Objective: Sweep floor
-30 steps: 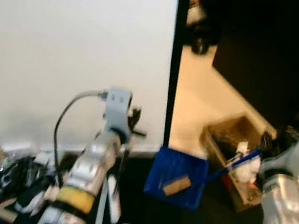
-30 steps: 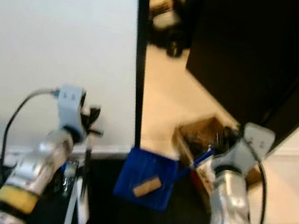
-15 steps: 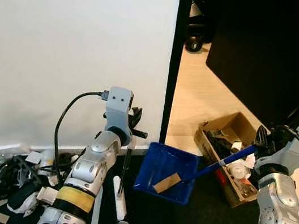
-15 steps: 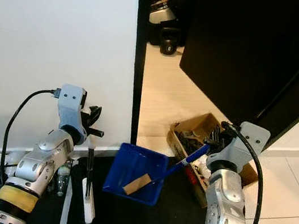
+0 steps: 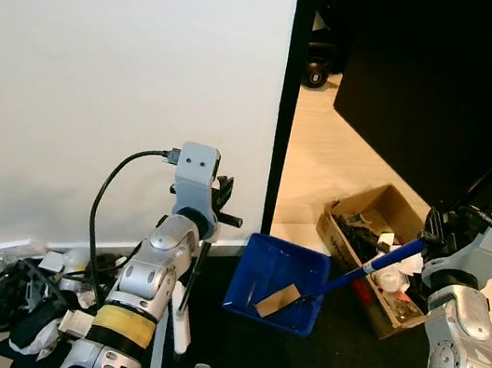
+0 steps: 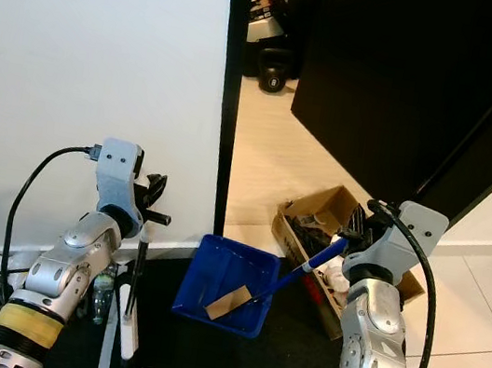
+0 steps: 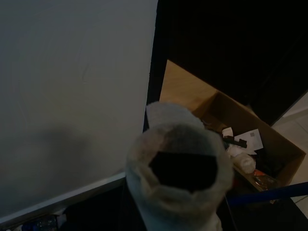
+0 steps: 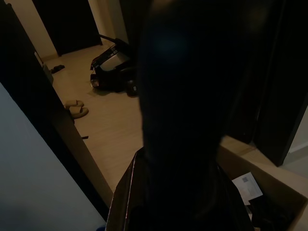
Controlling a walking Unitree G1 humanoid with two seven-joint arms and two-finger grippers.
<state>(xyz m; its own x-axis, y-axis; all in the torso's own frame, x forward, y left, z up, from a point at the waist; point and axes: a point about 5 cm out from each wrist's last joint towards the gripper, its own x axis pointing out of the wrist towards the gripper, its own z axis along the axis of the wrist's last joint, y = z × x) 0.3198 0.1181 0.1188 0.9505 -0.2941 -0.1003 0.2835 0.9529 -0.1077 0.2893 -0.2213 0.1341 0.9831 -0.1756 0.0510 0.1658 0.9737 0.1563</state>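
My left gripper (image 5: pixel 223 204) is shut on the thin dark pole of a broom (image 5: pixel 192 274), whose white head (image 5: pixel 179 331) rests on the dark floor mat by the wall. The left wrist view looks down the pole's grey-white top end (image 7: pixel 179 185). My right gripper (image 5: pixel 432 237) is shut on the blue handle (image 5: pixel 371 263) of a blue dustpan (image 5: pixel 284 264), held low and tilted between my arms. A brown scrap of cardboard (image 5: pixel 277 300) lies in the pan. The right wrist view is mostly blocked by a dark shape.
A pile of mixed litter (image 5: pixel 10 296) lies against the white wall (image 5: pixel 122 78) at the lower left. An open cardboard box (image 5: pixel 356 208) of rubbish stands beside my right arm. A black door frame (image 5: pixel 286 106) and a dark door (image 5: pixel 433 83) border a light wooden floor (image 5: pixel 324 169).
The head camera has steadied from a blurred view. The broom head has slid left towards the wall, tilting the pole. The dustpan is still held in much the same place.
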